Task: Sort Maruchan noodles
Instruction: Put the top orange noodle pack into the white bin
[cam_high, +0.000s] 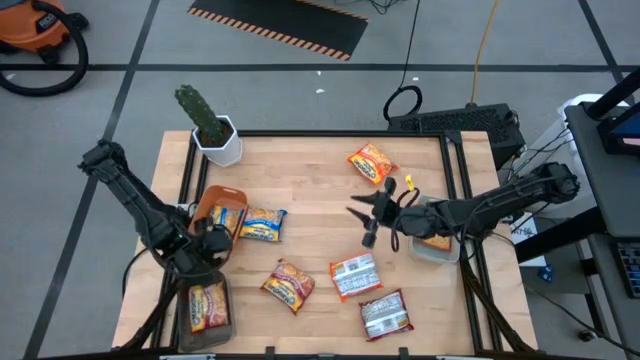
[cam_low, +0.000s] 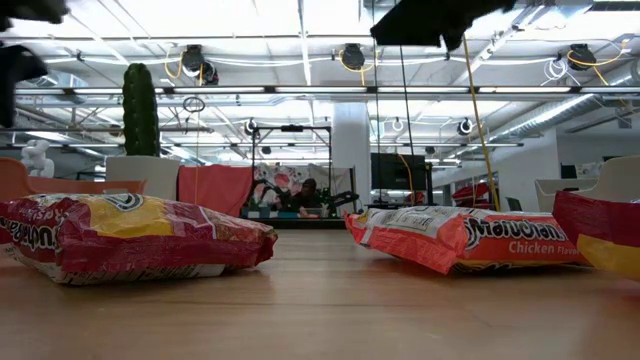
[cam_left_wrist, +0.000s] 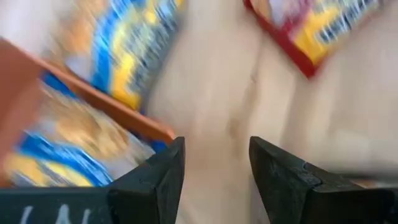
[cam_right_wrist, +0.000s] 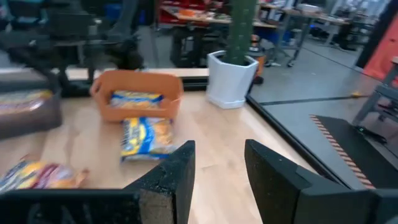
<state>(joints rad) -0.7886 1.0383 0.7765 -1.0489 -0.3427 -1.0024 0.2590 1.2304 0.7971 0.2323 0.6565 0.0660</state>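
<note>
Several Maruchan packets lie flat on the wooden table (cam_high: 320, 200). A blue one (cam_high: 262, 225) sits beside the orange bowl (cam_high: 218, 205), which holds another blue packet (cam_left_wrist: 62, 143). An orange packet (cam_high: 372, 163) lies far, an orange-red one (cam_high: 288, 283) near the middle, and two red-white ones (cam_high: 355, 275) (cam_high: 385, 313) near the front. One packet lies in the left grey tray (cam_high: 205, 305) and one in the right tray (cam_high: 437, 245). My left gripper (cam_high: 213, 241) (cam_left_wrist: 214, 168) is open by the bowl's near rim. My right gripper (cam_high: 362, 222) (cam_right_wrist: 217, 162) is open above the table's middle, pointing left.
A cactus in a white pot (cam_high: 215, 135) stands at the far left corner of the table. A black rail frames the table edge (cam_high: 330, 133). Bare wood shows between the bowl's packet and the right gripper (cam_high: 315, 215). In the low view, packets (cam_low: 130, 235) (cam_low: 460, 238) lie close to the camera.
</note>
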